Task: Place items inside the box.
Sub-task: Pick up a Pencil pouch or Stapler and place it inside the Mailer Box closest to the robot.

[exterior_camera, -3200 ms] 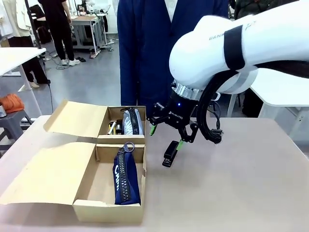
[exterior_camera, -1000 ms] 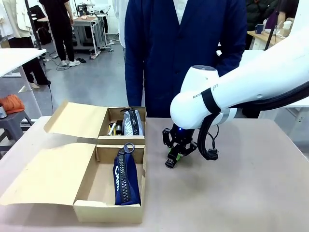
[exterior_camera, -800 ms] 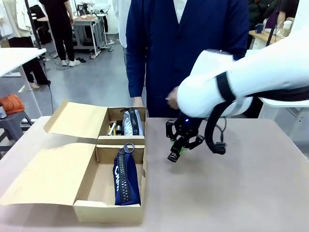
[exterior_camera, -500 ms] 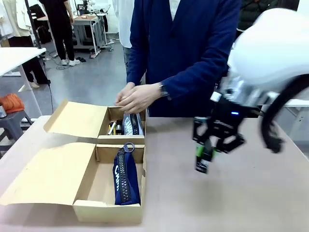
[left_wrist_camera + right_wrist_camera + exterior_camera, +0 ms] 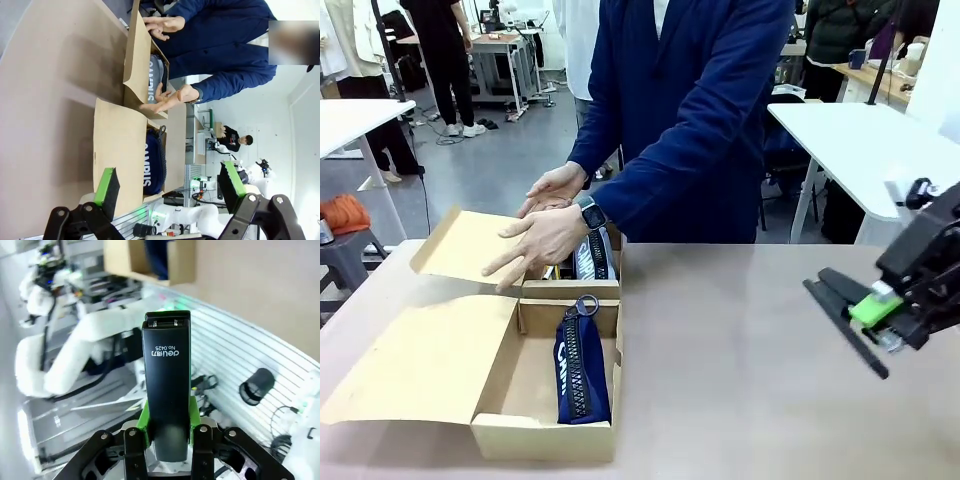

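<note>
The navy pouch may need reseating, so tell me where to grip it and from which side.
Take the navy pouch across its narrow width at mid-length, coming straight down from above. It lies lengthwise in the nearer compartment, zip up, and the box walls close off the sides. Its right edge sits near the wall, so room there is probably tight.
</note>
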Motion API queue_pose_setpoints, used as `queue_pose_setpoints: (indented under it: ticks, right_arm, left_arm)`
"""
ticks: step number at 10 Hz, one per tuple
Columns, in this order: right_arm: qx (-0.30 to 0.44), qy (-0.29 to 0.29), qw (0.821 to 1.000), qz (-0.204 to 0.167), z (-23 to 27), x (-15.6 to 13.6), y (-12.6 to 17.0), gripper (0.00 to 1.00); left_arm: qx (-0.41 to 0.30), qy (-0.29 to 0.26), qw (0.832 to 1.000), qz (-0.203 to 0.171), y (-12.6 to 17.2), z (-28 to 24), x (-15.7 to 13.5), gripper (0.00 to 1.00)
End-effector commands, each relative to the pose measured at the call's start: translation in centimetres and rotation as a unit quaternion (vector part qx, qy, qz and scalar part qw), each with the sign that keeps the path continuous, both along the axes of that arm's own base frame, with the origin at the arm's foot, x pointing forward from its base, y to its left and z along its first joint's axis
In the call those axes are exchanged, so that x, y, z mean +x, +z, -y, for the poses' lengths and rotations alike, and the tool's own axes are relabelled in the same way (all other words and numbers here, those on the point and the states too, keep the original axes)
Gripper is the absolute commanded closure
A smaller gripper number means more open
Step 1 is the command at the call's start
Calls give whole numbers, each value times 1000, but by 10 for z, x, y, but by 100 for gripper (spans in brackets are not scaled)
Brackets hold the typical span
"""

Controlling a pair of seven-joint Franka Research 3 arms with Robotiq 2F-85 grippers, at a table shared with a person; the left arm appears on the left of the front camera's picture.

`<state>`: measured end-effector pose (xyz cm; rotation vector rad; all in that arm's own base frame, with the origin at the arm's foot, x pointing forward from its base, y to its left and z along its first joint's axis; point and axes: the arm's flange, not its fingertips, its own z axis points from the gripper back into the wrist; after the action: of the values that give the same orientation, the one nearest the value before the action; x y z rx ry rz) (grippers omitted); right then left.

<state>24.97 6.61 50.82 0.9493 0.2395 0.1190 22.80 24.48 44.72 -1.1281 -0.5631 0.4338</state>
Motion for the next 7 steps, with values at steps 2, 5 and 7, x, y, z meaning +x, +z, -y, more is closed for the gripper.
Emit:
queue_pose_setpoints:
  ticks: [2,5,7]
  right_arm:
    - [-49,3,999,22,-17,-6,7,100]
    - [-23,-52,998,39,-36,21,1,69]
    - [-69,-32,997,32,-102,53,-11,69]
  left_arm:
    - [-2,-2,1000,12,0,2,0,0]
    - [-2,-2,1000,12,0,2,0,0]
    - [-2,-2,1000,12,0,2,0,0]
